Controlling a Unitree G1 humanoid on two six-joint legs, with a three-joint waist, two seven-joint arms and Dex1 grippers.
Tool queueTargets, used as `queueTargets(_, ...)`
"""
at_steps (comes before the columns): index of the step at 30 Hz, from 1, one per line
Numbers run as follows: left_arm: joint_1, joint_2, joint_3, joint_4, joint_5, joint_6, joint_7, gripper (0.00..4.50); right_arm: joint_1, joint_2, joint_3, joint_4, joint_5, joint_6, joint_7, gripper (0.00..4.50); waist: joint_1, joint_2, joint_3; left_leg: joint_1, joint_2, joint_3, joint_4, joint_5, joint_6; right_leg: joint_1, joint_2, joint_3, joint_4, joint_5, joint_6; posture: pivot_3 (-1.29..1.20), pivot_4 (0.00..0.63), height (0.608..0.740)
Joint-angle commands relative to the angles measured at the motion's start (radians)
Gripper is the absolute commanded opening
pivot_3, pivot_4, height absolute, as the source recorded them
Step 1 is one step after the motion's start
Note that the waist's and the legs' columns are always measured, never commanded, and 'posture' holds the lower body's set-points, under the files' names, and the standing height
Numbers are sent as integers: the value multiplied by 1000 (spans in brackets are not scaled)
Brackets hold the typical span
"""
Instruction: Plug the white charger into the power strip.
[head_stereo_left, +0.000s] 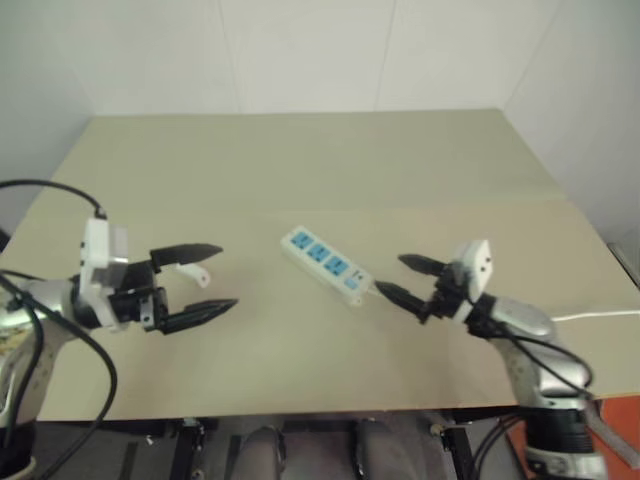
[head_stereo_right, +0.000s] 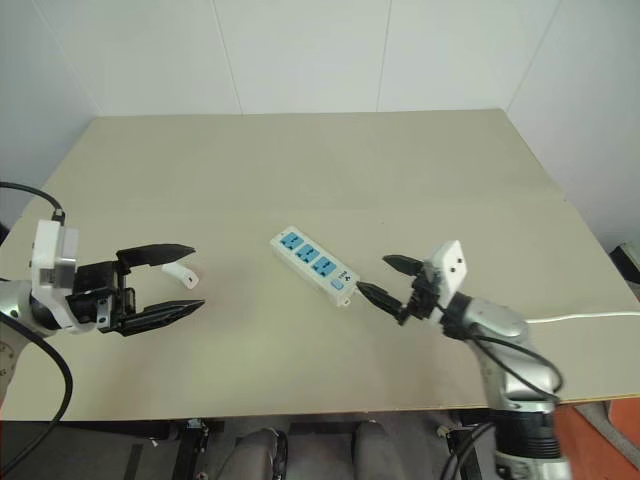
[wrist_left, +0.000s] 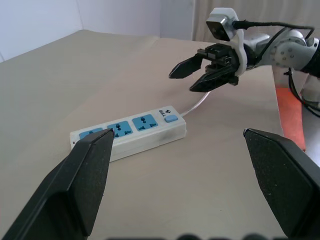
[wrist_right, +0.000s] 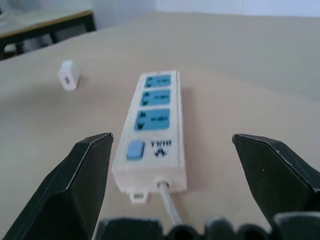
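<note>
The power strip (head_stereo_left: 325, 264) is a white bar with three blue socket faces, lying at an angle mid-table with its switch end toward my right gripper (head_stereo_left: 389, 273). That gripper is open and empty, its tips a short way from the strip's switch end (wrist_right: 136, 150). The white charger (head_stereo_right: 181, 273) lies on the table to the strip's left, a small block by itself (wrist_right: 68, 76). My left gripper (head_stereo_right: 198, 277) is open and empty, and seen from above the charger lies by its farther finger.
The strip's thin white cord (head_stereo_left: 600, 316) runs off the table's right edge. The tan table (head_stereo_left: 300, 170) stretches bare behind the strip. A second table (wrist_right: 50, 22) stands beyond the left side.
</note>
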Motion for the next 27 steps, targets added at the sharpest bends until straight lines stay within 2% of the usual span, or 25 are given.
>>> queueTargets(1,-21,13,2,-2,0,-11,-9,4500,-20,57,40,-25,-27,-43,-93,4471,1,0,0,0,0,0,0,0,0,0,0,0,0,0,0,0,150,740)
queueTargets(6,-14,10,9,-7,-3,-11,-7,4500,-37,119,96,21,-64,-113,-142,4471,1,0,0,0,0,0,0,0,0,0,0,0,0,0,0,0,150,740)
queueTargets(17,10,3,26,-26,-10,-13,9,4500,-36,123,180,118,-128,-240,-126,4471,-1,0,0,0,0,0,0,0,0,0,0,0,0,0,0,0,150,740)
queueTargets(27,14,6,28,-30,-13,-12,16,4500,-59,136,199,211,-165,-312,-148,4471,-1,0,0,0,0,0,0,0,0,0,0,0,0,0,0,0,150,740)
